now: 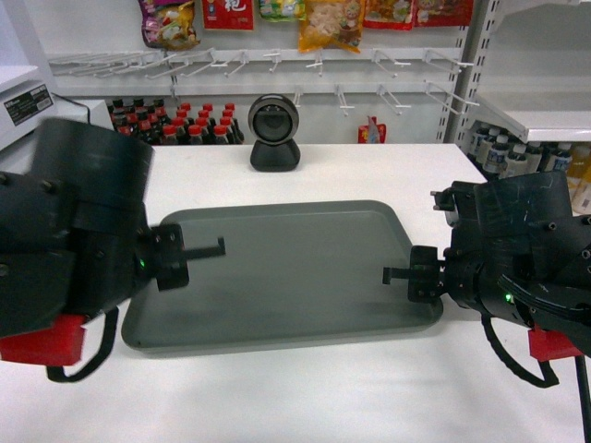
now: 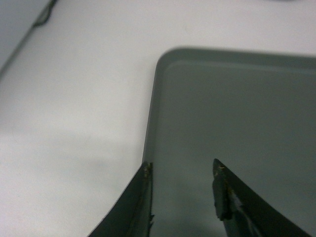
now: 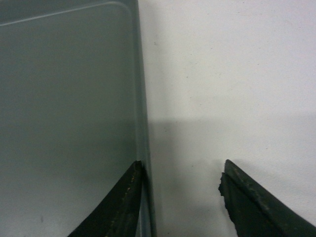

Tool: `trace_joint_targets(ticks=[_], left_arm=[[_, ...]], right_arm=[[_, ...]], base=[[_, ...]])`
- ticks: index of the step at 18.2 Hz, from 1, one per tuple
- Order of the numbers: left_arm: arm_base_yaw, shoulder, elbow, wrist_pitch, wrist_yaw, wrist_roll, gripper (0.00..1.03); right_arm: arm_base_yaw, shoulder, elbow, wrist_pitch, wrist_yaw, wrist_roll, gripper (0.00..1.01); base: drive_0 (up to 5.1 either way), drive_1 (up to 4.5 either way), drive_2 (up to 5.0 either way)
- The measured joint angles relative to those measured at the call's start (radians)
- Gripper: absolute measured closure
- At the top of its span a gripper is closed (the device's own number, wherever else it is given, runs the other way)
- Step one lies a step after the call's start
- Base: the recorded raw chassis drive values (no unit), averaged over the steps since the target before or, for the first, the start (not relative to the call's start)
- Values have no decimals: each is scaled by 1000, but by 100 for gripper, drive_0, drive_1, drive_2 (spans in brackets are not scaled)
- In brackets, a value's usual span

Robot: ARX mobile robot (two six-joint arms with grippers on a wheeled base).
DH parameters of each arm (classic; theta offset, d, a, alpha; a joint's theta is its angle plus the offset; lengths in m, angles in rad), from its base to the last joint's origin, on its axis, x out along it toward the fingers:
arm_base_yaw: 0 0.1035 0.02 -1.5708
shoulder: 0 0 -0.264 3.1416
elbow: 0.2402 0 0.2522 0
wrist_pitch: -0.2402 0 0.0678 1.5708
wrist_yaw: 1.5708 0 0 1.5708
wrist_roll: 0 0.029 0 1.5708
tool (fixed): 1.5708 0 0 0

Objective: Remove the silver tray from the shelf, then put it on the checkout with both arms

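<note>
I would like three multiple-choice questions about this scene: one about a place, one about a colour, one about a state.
1. Where does the silver tray lie?
A. on the white checkout
B. on a shelf board
C. on the floor

2. What colour is the scanner?
A. red
B. black
C. yellow

3. How are the left gripper and the right gripper?
A. both shut
B. one shut
C. both open

Answers: 1 A, the tray rests flat on the counter; 2 B, its round head is black; 3 C, each wrist view shows parted fingers.

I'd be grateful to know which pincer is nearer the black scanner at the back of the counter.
Left, slightly. The left pincer is in front and left of the scanner, above the silver tray; the right pincer sits farther forward, by the tray's right rim.
</note>
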Motion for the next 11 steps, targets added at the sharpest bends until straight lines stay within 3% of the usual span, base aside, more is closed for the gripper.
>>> trace_joint_targets(ticks=[1,2,3,4,5,6,9,11], left_arm=[[2,-74,-34,39,-7,-5,59],[2,-147,-50,50,-26,-8,50],[11,-166,-72,246,23,21,49],[36,-161,-123,426,118,92,58],[64,-162,-239,569,183,172,69],[74,-169,-301,617,206,205,74],[95,-196,-385,688,225,244,85],[109,-241,-415,713,238,261,92]], right_arm=[[-6,0,0,1,1,10,47],[-6,26,-33,202,53,-19,49],[-16,39,-109,409,117,-82,60],[-19,16,-219,531,117,-142,69],[-34,-34,-342,616,108,-179,80],[-49,-67,-388,638,104,-194,85],[-75,-151,-459,652,97,-209,96],[-87,-211,-503,663,92,-217,98]], base=[[0,0,0],[0,0,0],[0,0,0],[0,0,0],[0,0,0],[0,0,0],[0,0,0],[0,0,0]])
